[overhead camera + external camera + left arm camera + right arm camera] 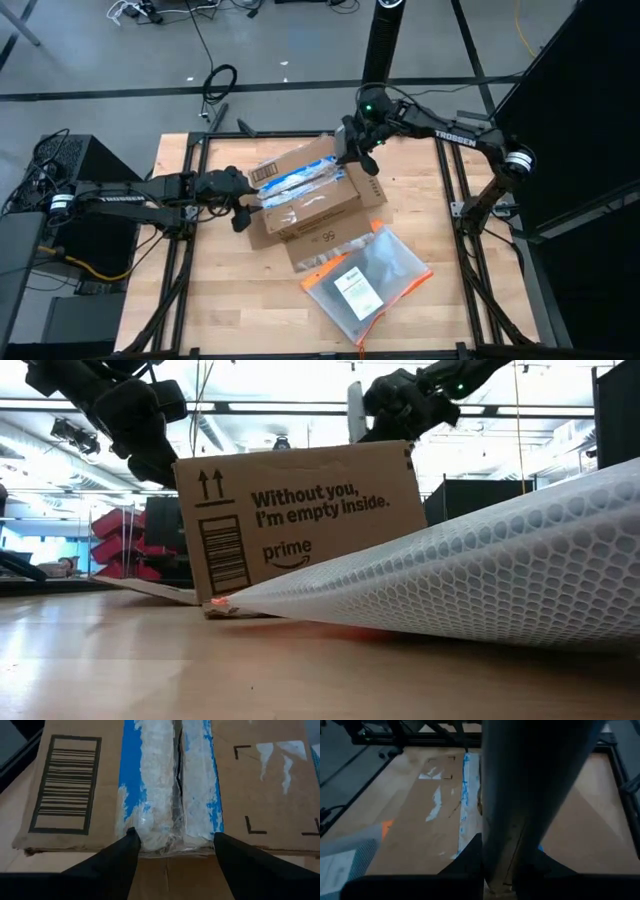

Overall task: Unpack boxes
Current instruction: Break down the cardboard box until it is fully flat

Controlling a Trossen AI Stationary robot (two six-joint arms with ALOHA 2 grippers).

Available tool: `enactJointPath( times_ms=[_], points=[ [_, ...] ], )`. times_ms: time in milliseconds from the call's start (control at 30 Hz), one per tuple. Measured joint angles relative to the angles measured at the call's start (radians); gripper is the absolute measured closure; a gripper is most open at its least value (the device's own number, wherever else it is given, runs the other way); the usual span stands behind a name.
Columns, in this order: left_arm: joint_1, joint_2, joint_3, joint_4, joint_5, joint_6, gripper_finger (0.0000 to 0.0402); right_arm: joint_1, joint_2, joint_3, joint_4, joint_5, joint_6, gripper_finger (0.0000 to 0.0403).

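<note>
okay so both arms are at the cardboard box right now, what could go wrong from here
1. The left claw stands open at the end of the taped seam of the box; pushing there may just shove the box across the table.
2. The right claw is shut on a grey tool at the far end, so a pull could tear or tip the box.
3. The clear pouch lies against the box, so a sliding box would likely drag it along.

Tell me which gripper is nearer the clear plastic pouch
Right, narrowly. The right gripper is at the box's far end; the left gripper is at its opposite end, farther from the pouch.
</note>
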Motion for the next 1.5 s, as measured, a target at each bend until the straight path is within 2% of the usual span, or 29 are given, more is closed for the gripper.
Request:
enactJointPath(
  times_ms=[200, 367, 900, 1100, 1233, 1333, 1500],
  points=[
    [0.000, 0.004, 0.076, -0.117, -0.005, -0.074, 0.0154, 0.053, 0.070, 0.000, 0.197, -0.033, 0.049, 0.0362],
    [0.000, 0.002, 0.172, -0.160, -0.016, -0.103, 0.0154, 0.065, 0.099, -0.001, 0.255, -0.032, 0.078, 0.0362],
    [0.042, 0.121, 0.295, 0.065, -0.152, 0.061, 0.0156, 0.038, 0.120, 0.000, 0.313, -0.053, 0.119, 0.0362],
    [0.150, 0.342, 0.294, 0.133, -0.002, 0.095, 0.0178, 0.041, 0.141, 0.000, 0.308, -0.062, 0.101, 0.0362],
    [0.175, 0.438, 0.294, 0.157, 0.115, 0.167, 0.0189, 0.048, 0.142, 0.000, 0.307, -0.061, 0.105, 0.0362],
    [0.175, 0.458, 0.296, 0.165, 0.135, 0.219, 0.0192, 0.059, 0.162, 0.000, 0.316, -0.068, 0.128, 0.0362],
    [0.175, 0.465, 0.296, 0.152, 0.134, 0.219, 0.0192, 0.061, 0.183, 0.000, 0.308, -0.062, 0.120, 0.0362]
  ],
)
